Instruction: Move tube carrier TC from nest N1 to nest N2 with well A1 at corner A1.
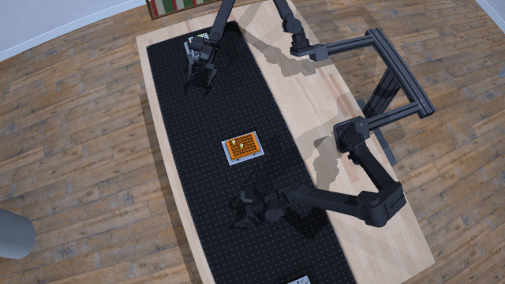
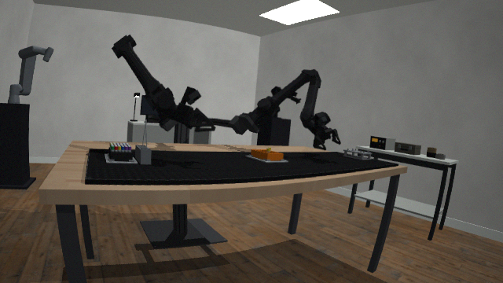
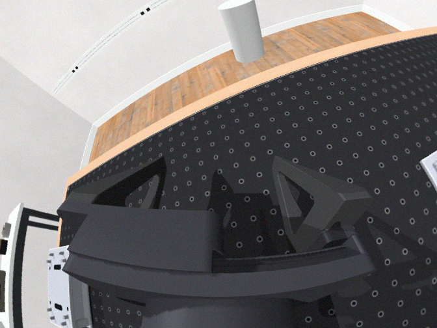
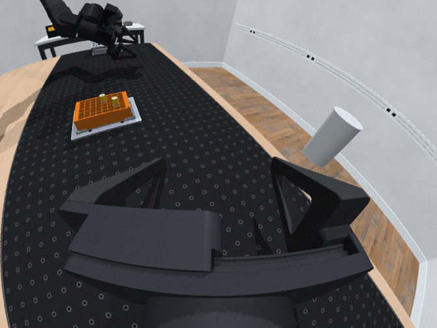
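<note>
No txt, nos. or brand can be read in any view. The orange rectangular gridded tube carrier (image 1: 243,146) (image 2: 267,155) (image 4: 102,118) and the pale flat nest plate under it (image 1: 233,161) (image 2: 271,160) (image 4: 135,120) show no legible chars. Same for the pale nest plate w/ small upright locators (image 1: 301,282) (image 2: 357,156) (image 3: 58,286) (image 4: 99,51): nothing legible. Equip. w/ an orange panel (image 2: 382,142) (image 4: 52,30) on the side bench (image 2: 444,160) (image 4: 135,27): too small to tell.
</note>
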Action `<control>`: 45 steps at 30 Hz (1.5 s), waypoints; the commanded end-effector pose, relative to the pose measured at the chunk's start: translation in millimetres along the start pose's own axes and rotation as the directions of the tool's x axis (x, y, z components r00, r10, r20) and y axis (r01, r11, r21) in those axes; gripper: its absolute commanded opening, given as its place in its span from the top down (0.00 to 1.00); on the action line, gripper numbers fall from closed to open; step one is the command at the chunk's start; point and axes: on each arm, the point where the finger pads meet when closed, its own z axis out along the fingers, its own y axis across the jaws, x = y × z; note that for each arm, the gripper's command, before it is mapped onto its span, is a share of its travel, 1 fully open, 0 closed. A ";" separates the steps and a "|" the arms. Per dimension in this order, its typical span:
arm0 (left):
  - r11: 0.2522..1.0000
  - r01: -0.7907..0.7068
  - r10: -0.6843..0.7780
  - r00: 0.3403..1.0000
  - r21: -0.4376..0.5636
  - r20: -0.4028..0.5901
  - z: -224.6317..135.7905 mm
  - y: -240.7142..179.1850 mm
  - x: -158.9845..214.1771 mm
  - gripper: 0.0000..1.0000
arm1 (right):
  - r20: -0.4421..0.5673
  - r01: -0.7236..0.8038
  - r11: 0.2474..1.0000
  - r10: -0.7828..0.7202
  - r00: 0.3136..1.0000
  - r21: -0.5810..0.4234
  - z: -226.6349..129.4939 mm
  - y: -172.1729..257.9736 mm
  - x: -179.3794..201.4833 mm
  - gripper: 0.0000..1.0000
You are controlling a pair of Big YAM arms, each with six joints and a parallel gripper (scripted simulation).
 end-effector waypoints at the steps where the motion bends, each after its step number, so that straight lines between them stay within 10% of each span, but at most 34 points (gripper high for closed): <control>1: 0.953 0.265 -0.280 0.956 -0.145 -0.093 -9.7 87.0 26.3 0.00 | 0.026 -0.017 1.000 0.017 1.000 -0.002 52.5 -17.0 -43.9 0.00; 24: 0.533 0.581 -0.823 0.525 -0.615 -0.217 -42.6 296.3 135.9 0.00 | 0.026 -0.113 0.990 0.116 0.993 -0.088 239.6 82.6 -215.6 0.00; 45: 0.511 0.558 -0.836 0.499 -0.654 -0.227 -46.6 325.2 144.2 0.00 | 0.069 -0.141 0.984 0.148 0.987 -0.106 346.5 278.5 -367.8 0.00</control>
